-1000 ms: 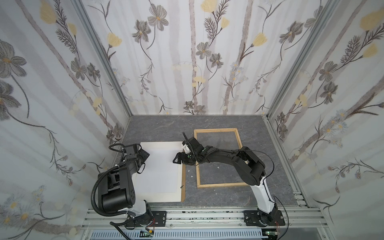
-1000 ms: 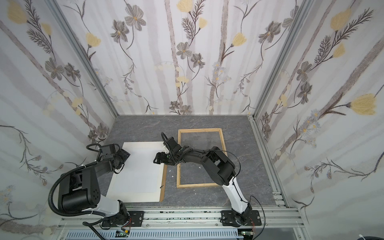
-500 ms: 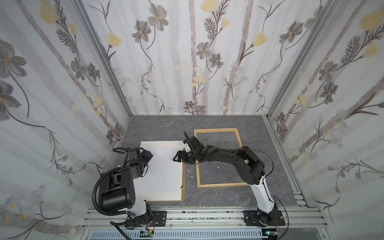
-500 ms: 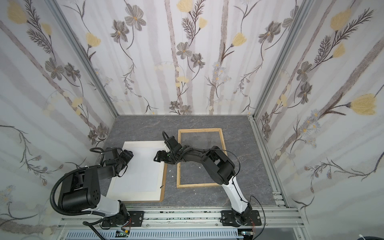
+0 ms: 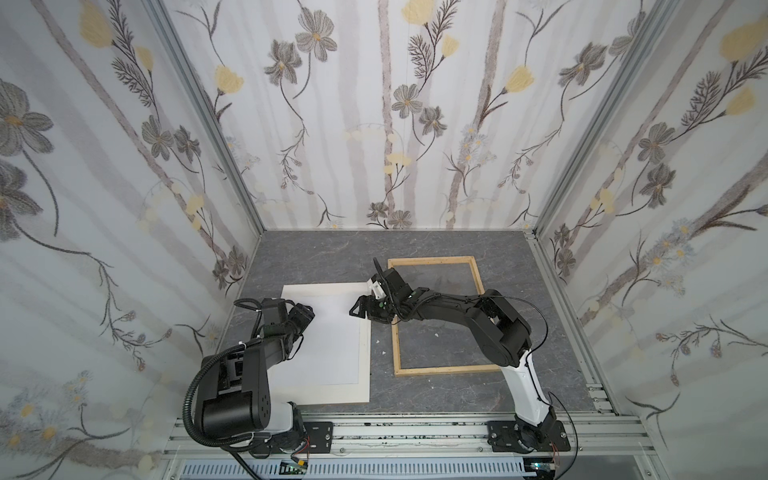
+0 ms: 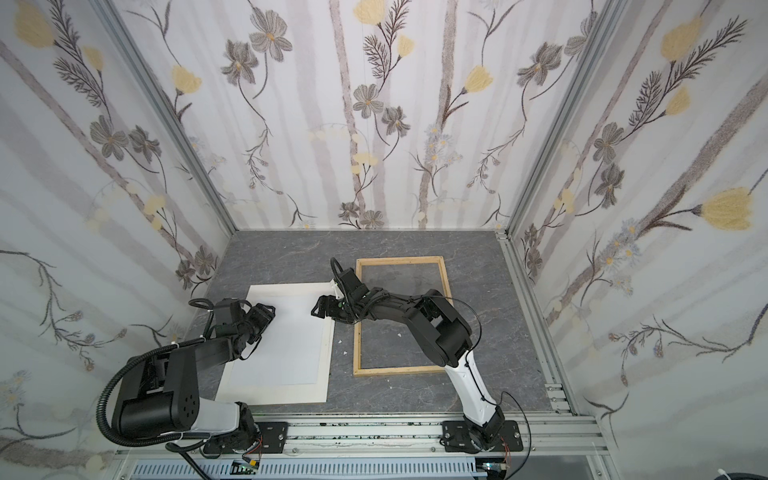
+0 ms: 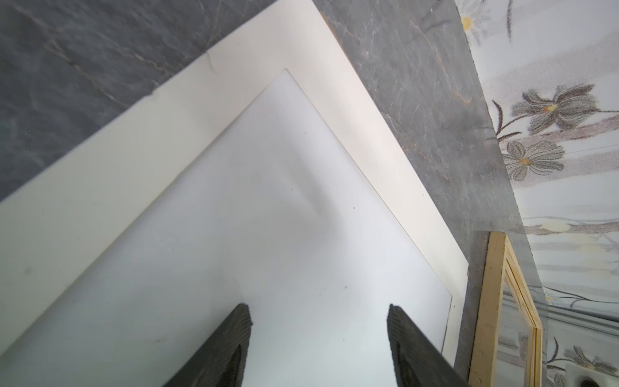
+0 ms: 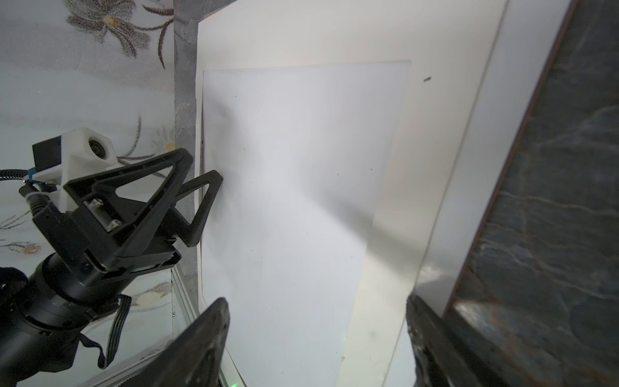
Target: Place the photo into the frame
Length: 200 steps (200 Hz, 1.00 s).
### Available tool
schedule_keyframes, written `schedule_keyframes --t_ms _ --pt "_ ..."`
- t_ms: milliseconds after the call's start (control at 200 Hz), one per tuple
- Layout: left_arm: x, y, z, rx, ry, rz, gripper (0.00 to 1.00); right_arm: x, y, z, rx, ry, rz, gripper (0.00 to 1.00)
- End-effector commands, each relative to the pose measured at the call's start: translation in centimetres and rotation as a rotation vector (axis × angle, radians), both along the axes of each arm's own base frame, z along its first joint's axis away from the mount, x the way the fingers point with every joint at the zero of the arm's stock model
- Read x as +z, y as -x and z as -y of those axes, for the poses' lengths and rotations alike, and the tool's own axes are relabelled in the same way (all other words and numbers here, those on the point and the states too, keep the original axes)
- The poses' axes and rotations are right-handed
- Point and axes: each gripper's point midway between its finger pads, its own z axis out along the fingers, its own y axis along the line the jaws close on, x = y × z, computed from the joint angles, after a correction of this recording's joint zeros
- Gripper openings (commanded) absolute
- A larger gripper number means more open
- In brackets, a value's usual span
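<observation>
The photo (image 5: 328, 345) (image 6: 291, 345) lies flat, plain white side up, on a cream-white board (image 5: 365, 365) at the left of the table. To its right lies the frame (image 5: 432, 261) (image 6: 399, 260) of light wood, with bare table inside it. My left gripper (image 5: 305, 312) (image 6: 266, 313) stands open at the photo's left edge, its fingers over the sheet (image 7: 268, 217) with nothing between them. My right gripper (image 5: 358, 309) (image 6: 320, 309) reaches across the frame's left strip and hangs open over the photo's far right corner. The right wrist view shows the left gripper (image 8: 204, 166) at the photo's edge.
A thin brown edge (image 8: 522, 134) shows along the board's side toward the frame. Small white scraps (image 5: 379, 340) lie on the grey table (image 5: 332, 249). Flowered walls close in three sides, and an aluminium rail (image 5: 415, 432) carries both arm bases at the front.
My left gripper has shifted a little to the right, onto the photo's left edge. The right gripper has barely moved. Photo and board have shifted slightly to the right; the frame lies as before.
</observation>
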Motion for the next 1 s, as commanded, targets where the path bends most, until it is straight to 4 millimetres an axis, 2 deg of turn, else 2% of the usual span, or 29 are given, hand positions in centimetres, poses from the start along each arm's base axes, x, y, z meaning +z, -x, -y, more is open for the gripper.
schedule_keyframes --t_ms 0,200,355,550,675,994 --pt "-0.2 1.0 -0.8 0.025 -0.036 -0.074 0.68 -0.2 0.1 0.0 -0.002 -0.007 -0.012 0.82" --pt "2.2 -0.1 -4.4 0.116 -0.133 -0.062 0.7 -0.6 0.2 0.4 -0.014 0.01 -0.014 0.82" --pt "2.2 -0.8 -6.0 0.144 -0.176 -0.09 0.7 -0.8 0.2 0.6 -0.022 0.022 -0.018 0.82" --pt "0.2 -0.6 -6.5 0.156 -0.19 -0.146 0.7 -0.2 0.0 0.8 -0.029 0.034 0.004 0.82" --pt "-0.4 -0.5 -6.7 0.164 -0.195 -0.16 0.7 0.1 0.0 1.2 -0.027 0.051 0.018 0.82" --pt "-2.1 -0.3 -5.8 0.139 -0.147 -0.177 0.7 -0.8 0.2 1.0 -0.023 0.055 -0.009 0.82"
